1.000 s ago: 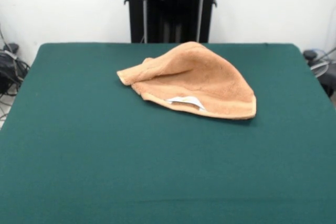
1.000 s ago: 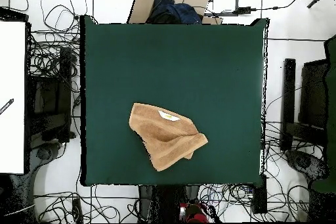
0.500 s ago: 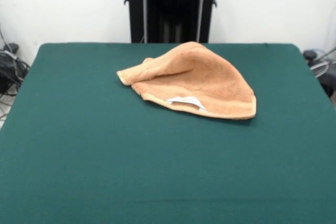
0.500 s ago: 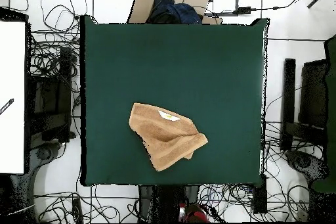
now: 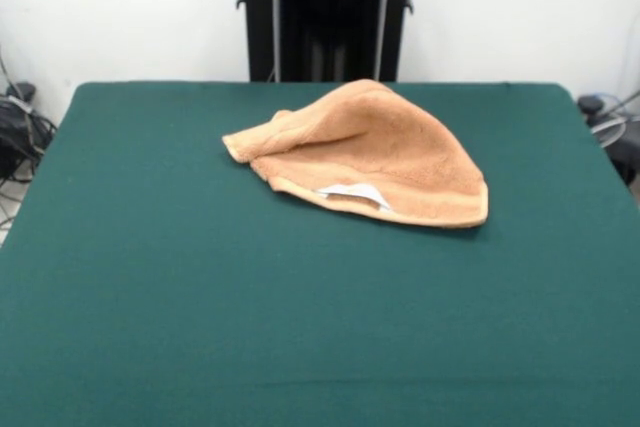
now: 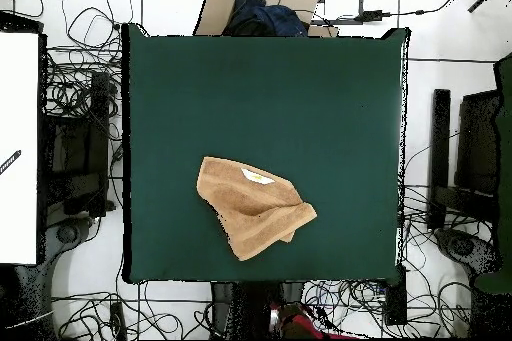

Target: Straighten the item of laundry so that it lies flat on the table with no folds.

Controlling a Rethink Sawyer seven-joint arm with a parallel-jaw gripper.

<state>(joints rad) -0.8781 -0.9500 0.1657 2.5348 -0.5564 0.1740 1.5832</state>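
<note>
Here, an orange-tan towel [image 5: 365,155] is lying crumpled on the dark green table [image 5: 200,307], sitting somewhat toward the far side of the cloth top in the front view and a little right of its centre line. Reading from the left, a folded corner is jutting out as a blunt point; behind it a thick flap is doubling over the lower layer and rising to a soft hump near the table's far edge. Along the near edge a woven border band is running toward the right, with a small white label [image 5: 352,191] lying on it about midway. At the right end the towel is ending in a squared, rounded corner resting flat on the felt.

From above, the towel [image 6: 254,206] is lying in the half of the table [image 6: 330,107] nearer the robot, left of centre, with its label [image 6: 257,176] facing the far side. Cables [image 6: 80,107] are trailing across the floor around the table.

A red part of the arm [image 6: 300,322] is showing at the bottom edge of the overhead view, clear of the table; the gripper itself is appearing there too and at the top of the front view, but whether it is spread or closed cannot be told.
</note>
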